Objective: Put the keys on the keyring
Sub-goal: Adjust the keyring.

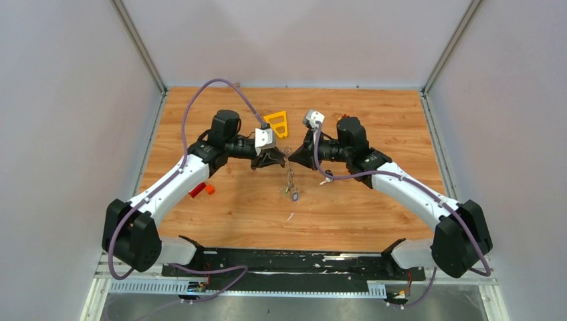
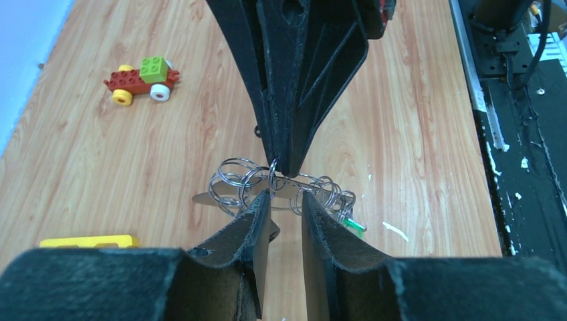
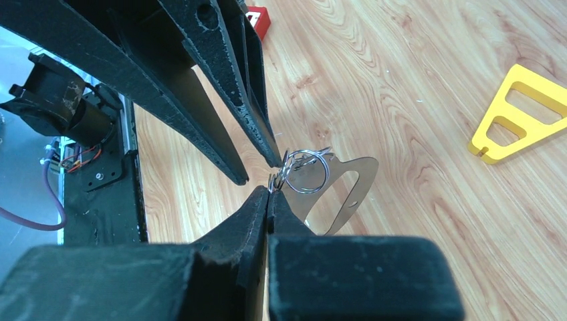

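Observation:
Both grippers meet above the middle of the table. My right gripper is shut, its tips pinching a small wire ring of the bunch of split rings. The keyring, a flat silver D-shaped loop, hangs just beyond those tips among the rings. My left gripper faces it, open, a fingertip on each side of the ring bunch, with bare wood showing in the gap. The keys dangle in a string below the two grippers, and a green tag shows at the edge of the bunch. The key blades are too small to make out.
A yellow plastic triangle frame lies behind the grippers. A red, green and yellow toy block car sits at the back right, behind the right arm. A white scrap lies on the wood in front. Grey walls close in three sides.

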Controlling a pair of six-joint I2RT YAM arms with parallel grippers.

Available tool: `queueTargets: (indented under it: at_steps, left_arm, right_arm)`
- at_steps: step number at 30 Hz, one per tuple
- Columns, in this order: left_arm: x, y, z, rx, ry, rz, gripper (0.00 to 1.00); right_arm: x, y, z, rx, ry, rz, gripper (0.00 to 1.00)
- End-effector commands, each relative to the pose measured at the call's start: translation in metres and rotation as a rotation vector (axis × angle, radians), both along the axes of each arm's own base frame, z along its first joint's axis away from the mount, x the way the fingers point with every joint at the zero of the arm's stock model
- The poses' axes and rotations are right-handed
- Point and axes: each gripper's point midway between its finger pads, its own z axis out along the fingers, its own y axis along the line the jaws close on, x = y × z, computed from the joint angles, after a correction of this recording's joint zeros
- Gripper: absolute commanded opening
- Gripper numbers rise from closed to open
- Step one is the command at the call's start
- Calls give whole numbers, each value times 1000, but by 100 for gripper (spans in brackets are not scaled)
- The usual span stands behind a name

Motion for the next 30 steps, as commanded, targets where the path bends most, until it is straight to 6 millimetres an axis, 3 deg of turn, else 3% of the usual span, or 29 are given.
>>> queueTargets:
  at_steps: [1, 30]
  left_arm:
    - [13, -7, 21, -28, -59, 11, 31]
    - [24, -18, 12, -33, -37, -32, 27]
  right_arm:
    - [7, 1, 38, 48, -75, -50, 0]
    - [12, -2, 38, 22, -62, -106, 0]
